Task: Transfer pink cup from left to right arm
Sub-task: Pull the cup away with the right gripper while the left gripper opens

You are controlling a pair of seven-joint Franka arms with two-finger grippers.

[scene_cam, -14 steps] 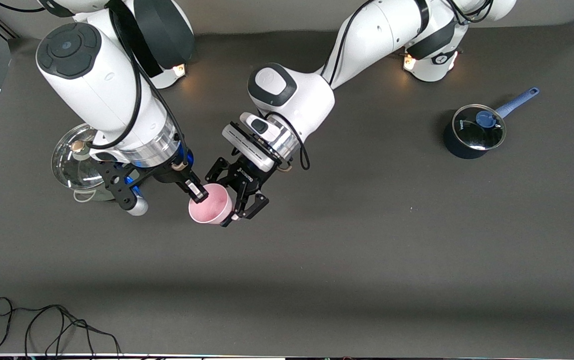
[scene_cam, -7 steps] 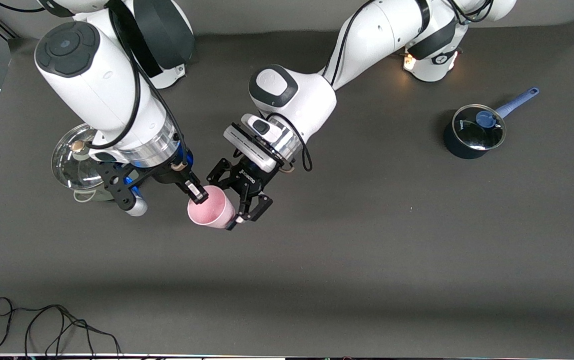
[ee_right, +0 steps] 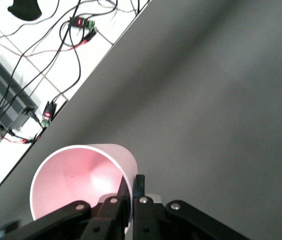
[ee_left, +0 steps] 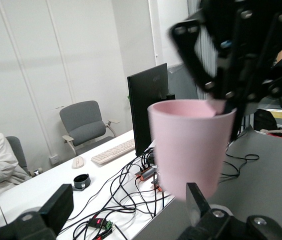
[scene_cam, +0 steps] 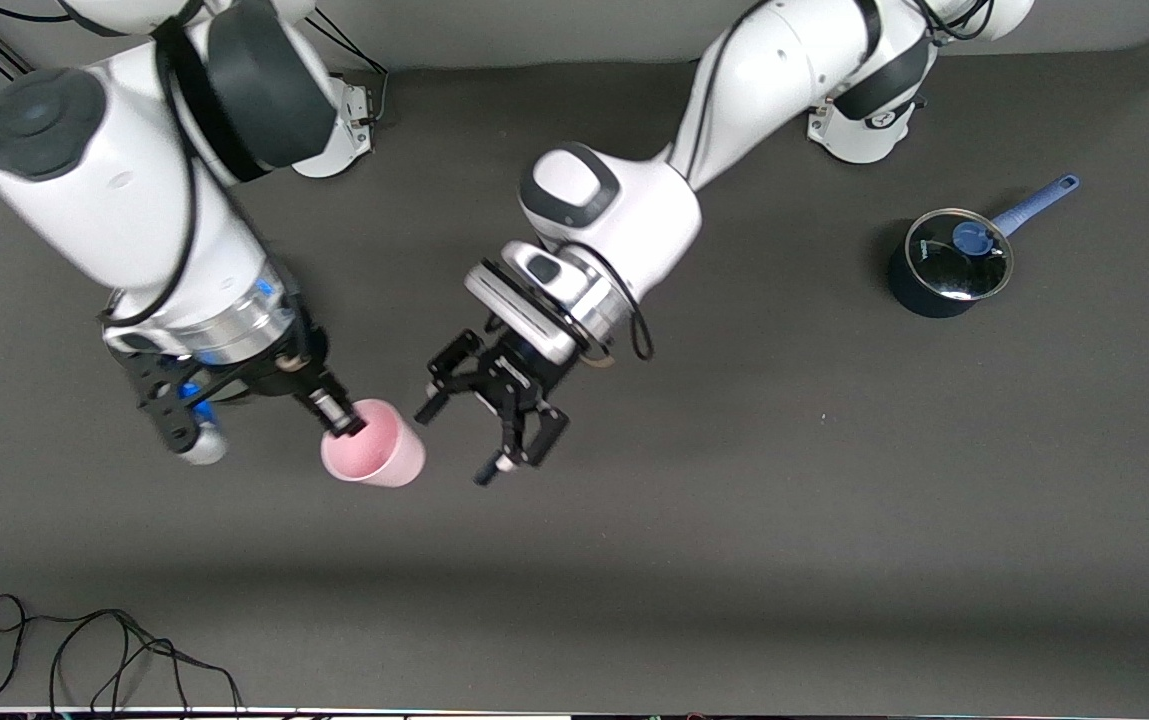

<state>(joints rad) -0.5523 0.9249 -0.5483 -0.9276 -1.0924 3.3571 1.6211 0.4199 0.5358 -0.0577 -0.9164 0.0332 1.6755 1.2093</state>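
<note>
Right gripper point(scene_cam: 342, 418): it is pinching the rim of the pink cup point(scene_cam: 374, 456), one finger inside and one outside, holding it up over the table's middle stretch toward the right arm's end.
Left gripper point(scene_cam: 482, 432): its claw fingers are standing spread wide with nothing between them, hanging over the table just beside the cup and not touching it.
Pink cup: it is tilting in the air with its mouth open toward the front camera; the left wrist view is showing it upright point(ee_left: 190, 145) with the right gripper's black linkage above it.
Writing: a small white word is showing on the left gripper's body, too small for me to read.
Table point(scene_cam: 734, 520): a dark grey mat is covering it; a blue lidded saucepan point(scene_cam: 949, 262) is sitting toward the left arm's end, and a loose black cable point(scene_cam: 84, 650) is lying at the edge nearest the front camera.
Room: white walls, a grey chair point(ee_left: 86, 125), a dark monitor point(ee_left: 146, 107), a keyboard point(ee_left: 113, 151) and tangled wires on a white desk.
</note>
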